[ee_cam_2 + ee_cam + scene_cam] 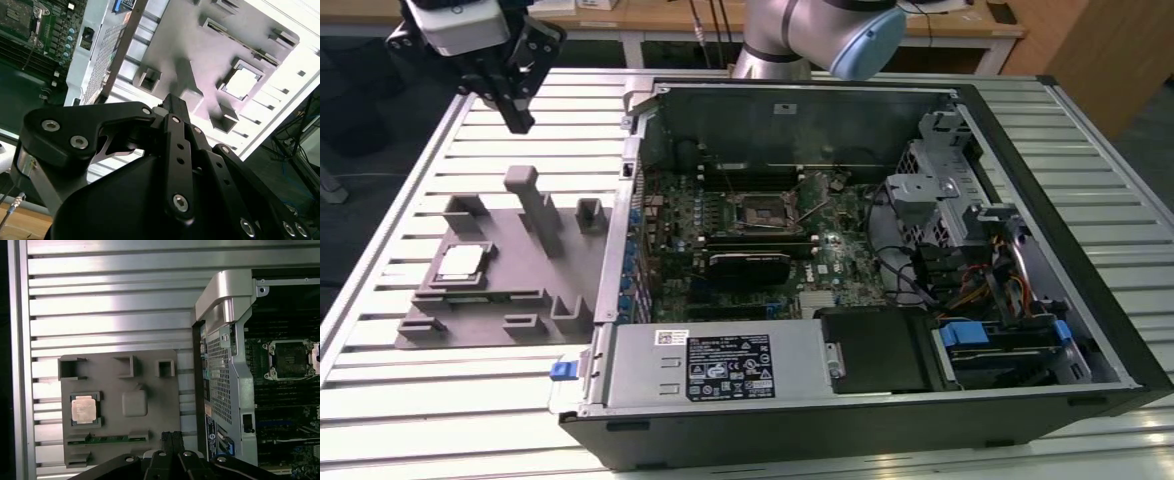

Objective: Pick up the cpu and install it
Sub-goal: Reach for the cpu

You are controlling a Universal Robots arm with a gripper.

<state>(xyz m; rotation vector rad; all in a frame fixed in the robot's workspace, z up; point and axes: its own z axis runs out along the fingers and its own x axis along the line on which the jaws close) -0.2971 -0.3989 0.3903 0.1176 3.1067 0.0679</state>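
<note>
in the exterior view the gripper (519, 120) hangs over the slatted table (427, 400) with its fingers pressed together on nothing, and the cpu (460, 263) lies flat in a grey fixture (480, 322) pocket (beside the open computer case (881, 425)). in the second wrist view the cpu (241, 83) shows pale in its recess. in the first wrist view the cpu (83, 408) lies well apart from the socket (289, 359).

Silver-grey tubular robot arm (767, 40) with a pale blue round joint cap (865, 42). Matte black linkage gripper (520, 120) below a white box-shaped camera housing (454, 25). In the second wrist view, silver socket-head screws (180, 202) stud the gripper's flat black bars. In the first wrist view, narrow black fingers (168, 440) with squared tips.
</note>
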